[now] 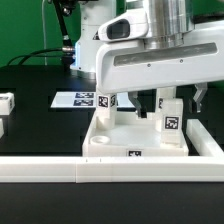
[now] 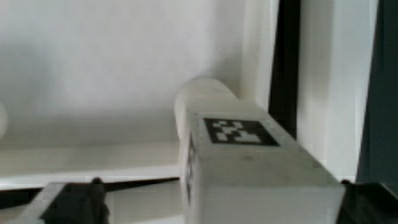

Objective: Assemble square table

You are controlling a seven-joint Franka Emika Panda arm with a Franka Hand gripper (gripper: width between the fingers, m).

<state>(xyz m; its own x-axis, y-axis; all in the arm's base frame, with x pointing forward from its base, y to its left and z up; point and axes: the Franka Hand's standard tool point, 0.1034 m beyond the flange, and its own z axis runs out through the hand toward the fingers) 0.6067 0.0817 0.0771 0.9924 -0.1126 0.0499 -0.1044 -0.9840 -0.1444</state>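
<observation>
Square table sits lower centre, its far side hidden behind the gripper. Jaws stand wide around one upright leg; contact unclear.

Backdrop: plain green surface behind the bench | Bench: matte black flat tabletop, the marker board lying flat on it | Front: long white border rail across the tabletop | Light: bright, even

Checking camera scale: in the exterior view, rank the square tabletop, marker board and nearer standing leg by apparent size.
1. Square tabletop, clearly largest.
2-3. Marker board and nearer standing leg look roughly alike; the board lies flat and farther back, so I won't rank them.
</observation>
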